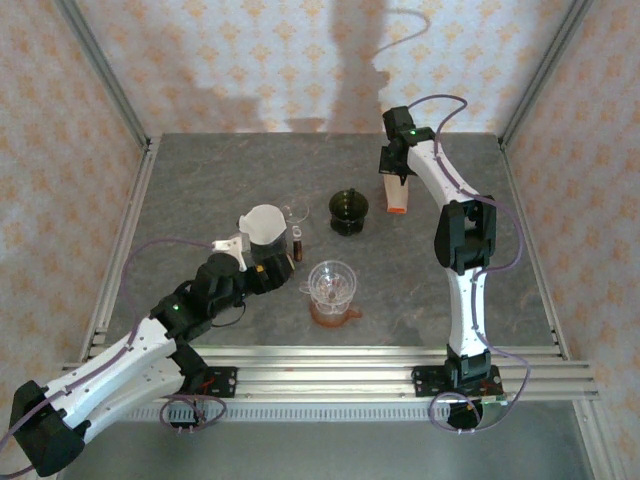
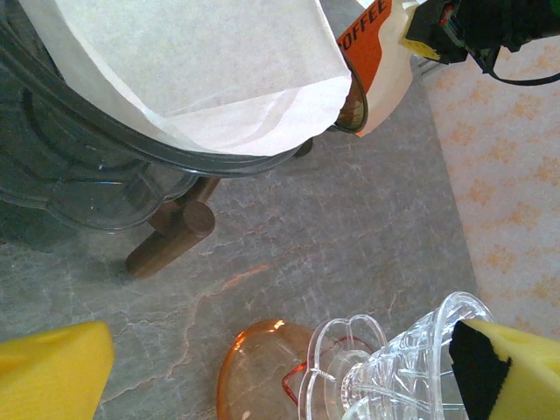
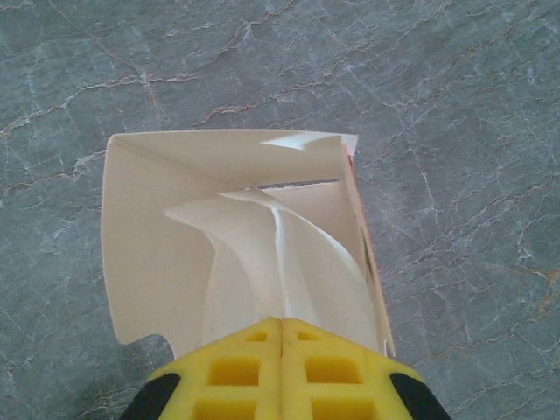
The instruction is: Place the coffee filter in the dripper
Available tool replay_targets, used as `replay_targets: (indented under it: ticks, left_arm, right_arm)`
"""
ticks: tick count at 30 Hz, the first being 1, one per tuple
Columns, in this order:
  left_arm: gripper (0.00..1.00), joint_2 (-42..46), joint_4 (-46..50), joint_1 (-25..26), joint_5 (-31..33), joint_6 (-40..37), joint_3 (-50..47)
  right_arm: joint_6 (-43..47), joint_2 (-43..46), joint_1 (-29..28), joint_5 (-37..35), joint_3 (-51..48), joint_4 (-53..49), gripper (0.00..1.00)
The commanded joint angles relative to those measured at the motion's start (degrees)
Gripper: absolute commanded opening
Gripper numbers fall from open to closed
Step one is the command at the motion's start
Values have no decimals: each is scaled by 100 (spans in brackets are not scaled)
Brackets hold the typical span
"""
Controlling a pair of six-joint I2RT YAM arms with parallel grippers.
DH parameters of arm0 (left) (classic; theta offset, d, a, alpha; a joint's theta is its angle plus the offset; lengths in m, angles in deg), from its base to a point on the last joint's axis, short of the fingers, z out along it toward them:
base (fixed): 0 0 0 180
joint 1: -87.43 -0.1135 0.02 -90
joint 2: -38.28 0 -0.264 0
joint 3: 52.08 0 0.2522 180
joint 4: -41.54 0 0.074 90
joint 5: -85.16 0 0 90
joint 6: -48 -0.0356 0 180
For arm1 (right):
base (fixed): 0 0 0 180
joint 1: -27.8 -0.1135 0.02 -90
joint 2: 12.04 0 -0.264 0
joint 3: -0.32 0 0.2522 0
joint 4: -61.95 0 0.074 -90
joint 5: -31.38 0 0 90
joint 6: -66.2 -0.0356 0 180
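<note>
Gripping a white paper coffee filter (image 3: 293, 262) inside the open orange-and-white cardboard box (image 1: 397, 196), right gripper (image 3: 282, 324) jaws clenched on it — lift straight so one sheet separates, then carry to the clear ribbed plastic dripper (image 1: 332, 283) on the desk (image 1: 200, 180) — left gripper (image 2: 280, 367) jaws released beside it.

— What lies below the camera?

— An open cardboard box (image 3: 144, 236), seen straight down its mouth, standing on a grey, veined table (image 3: 455, 96). A thin orange edge shows along the box's right side.

— And inside?

— A white coffee filter (image 3: 302, 262), curved and rising toward the lens.

— The gripper?

— The right gripper (image 3: 282, 331) is at the bottom edge. Its two yellow pads (image 3: 236, 367) are pressed flat together, and the filter's fold runs up into the seam between them.
</note>
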Motion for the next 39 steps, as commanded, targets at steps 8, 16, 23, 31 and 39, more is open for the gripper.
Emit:
replay_targets:
  ticks: [8,16,23,31,39]
  left_arm:
    - [100,23,-99,19,16,-125,-8]
    - [100,59,-50,18,35,-121,5]
    - [100,56,-21,21,41,-119,31]
    - [100,58,52,19,-1,-161,109]
    - [100,117,-20,19,-120,-100,163]
  right_arm:
    - [-113,551,26,-150,-147,-47,0]
    - [-246,881,27,-268,-495,133,0]
    - [-322,1278,26,-410,-812,315,0]
    - [-399,2146,-15,-352,-1320,575,0]
    - [-605,3671,-358,-63,-2742,1006,0]
